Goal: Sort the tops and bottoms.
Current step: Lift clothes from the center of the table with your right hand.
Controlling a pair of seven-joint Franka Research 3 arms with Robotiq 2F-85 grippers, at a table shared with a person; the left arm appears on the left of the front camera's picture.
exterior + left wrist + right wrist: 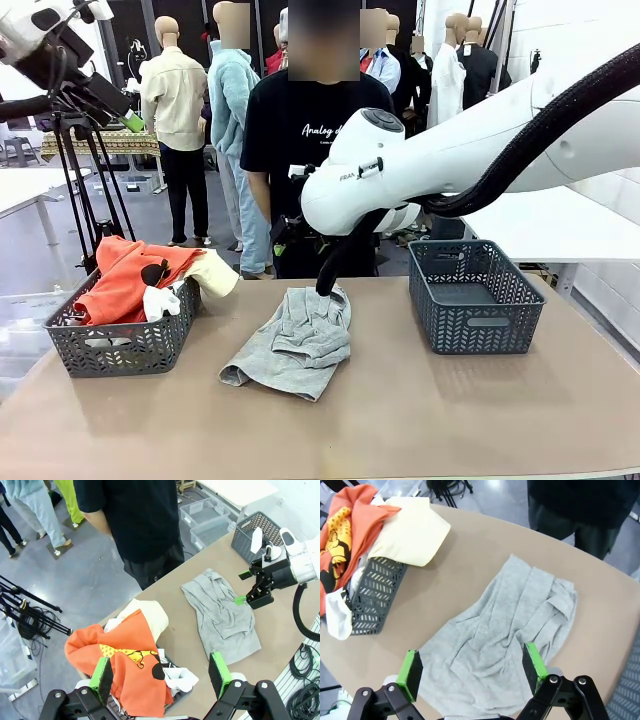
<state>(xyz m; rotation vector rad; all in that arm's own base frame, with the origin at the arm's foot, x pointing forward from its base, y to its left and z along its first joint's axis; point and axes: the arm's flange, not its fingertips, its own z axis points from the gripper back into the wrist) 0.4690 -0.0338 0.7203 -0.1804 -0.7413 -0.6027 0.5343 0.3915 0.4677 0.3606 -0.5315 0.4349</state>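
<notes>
Now, your right end effector (472,672) hangs wide open well above the grey garment (295,342) mid-bench. Your left end effector (162,675) (also wide open) hovers over the tops (140,275), heaped in the basket (125,345) at the bench's left edge.

the white right arm reaches in from the right across the middle, wrist bent downward, its black green-padded right gripper (243,586) pointing down with jaws spread wide. the left gripper (162,672), raised high, also points down, jaws wide apart, empty.
</notes>
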